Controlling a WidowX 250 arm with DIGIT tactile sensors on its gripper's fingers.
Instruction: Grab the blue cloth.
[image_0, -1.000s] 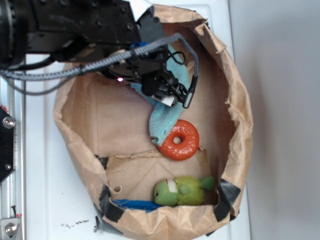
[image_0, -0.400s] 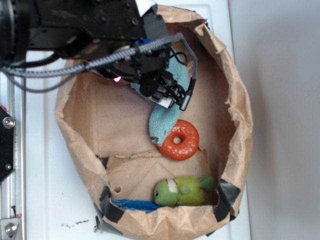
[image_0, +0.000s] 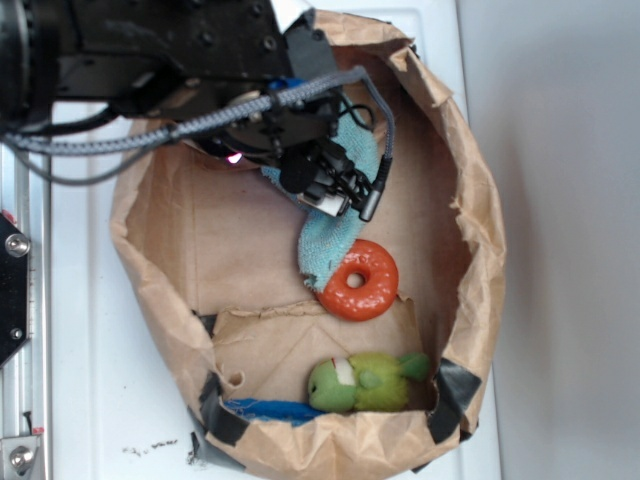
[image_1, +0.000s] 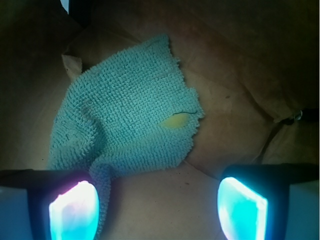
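The blue cloth (image_0: 330, 243) is a light teal terry rag lying inside a brown paper bag (image_0: 470, 230), mostly under the black arm. In the wrist view the cloth (image_1: 125, 115) spreads ahead of the jaws, with a yellowish stain near its right edge, and one strip runs down beside the left finger. My gripper (image_1: 157, 210) is open and empty, with bare bag floor between the glowing pads (image_1: 72, 212). In the exterior view the gripper (image_0: 335, 190) hangs over the cloth's upper part.
An orange donut toy (image_0: 360, 279) touches the cloth's lower end. A green plush toy (image_0: 365, 382) and a dark blue item (image_0: 265, 409) lie at the bag's near end. The bag's crumpled walls ring everything; white surface lies outside.
The arm shifted slightly up and to the right between the oldest frame and 0.4 s ago; nothing has moved since. The cloth and toys stay put.
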